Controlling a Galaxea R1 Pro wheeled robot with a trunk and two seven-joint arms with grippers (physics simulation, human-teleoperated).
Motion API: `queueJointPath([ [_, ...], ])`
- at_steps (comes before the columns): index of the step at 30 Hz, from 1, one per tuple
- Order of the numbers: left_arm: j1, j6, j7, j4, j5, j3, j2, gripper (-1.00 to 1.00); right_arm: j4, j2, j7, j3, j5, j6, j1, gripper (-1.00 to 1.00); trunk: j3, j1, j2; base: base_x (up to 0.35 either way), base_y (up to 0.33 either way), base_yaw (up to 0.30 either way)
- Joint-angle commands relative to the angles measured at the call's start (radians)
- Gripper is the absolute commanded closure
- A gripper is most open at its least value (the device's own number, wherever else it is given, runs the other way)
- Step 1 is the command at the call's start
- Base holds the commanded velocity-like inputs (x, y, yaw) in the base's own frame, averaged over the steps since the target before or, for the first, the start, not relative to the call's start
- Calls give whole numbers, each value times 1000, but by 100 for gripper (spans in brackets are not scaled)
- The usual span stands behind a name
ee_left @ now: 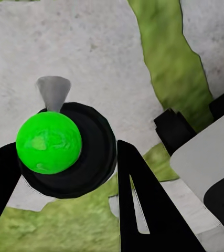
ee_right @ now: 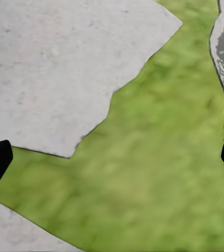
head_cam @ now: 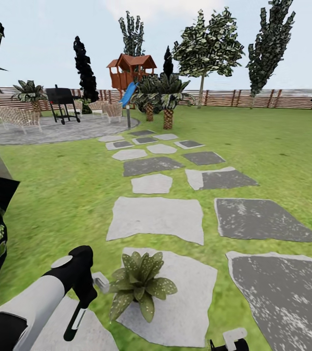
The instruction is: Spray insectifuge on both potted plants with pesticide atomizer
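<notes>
- While the left claw [head_cam: 80, 312] hangs low just beside one potted plant [head_cam: 139, 284], its fingers look clamped on the pesticide atomizer [ee_left: 64, 147]; in the left wrist view a dark round body with a bright green top and a grey nozzle sits between the black fingers [ee_left: 143, 205].
- Pale specks, probably insectifuge, dot the plant's leaves, though full cover cannot be judged (the specks are tiny).
- The pick-up appears done; spraying of this plant seems under way, and a second low plant is not to be made out.
- The right claw [ee_right: 112, 155] is spread wide and holds nothing, over grass and a stepping stone [ee_right: 49, 68].
- Farther off stand the patio [head_cam: 53, 130], a grill [head_cam: 62, 102], palm-like plants [head_cam: 165, 95] and the fence [head_cam: 253, 97]; nothing blocks the near plant.
</notes>
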Motion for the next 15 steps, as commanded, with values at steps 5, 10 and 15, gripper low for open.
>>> queueJointPath([
  [5, 0, 8, -10, -2, -7, -4, -3, 100, 1, 0, -11, 8, 8, 0, -1, -100, -1, 0, 0, 0, -272, 60],
  [10, 0, 8, -10, -2, -8, -4, -4, 100, 1, 0, -11, 8, 8, 0, -1, -100, -1, 0, 0, 0, -272, 250],
  [15, 0, 8, -10, -3, -8, -2, -4, 100, 1, 0, -10, 8, 8, 0, -1, -100, -1, 0, 0, 0, -231, 275],
])
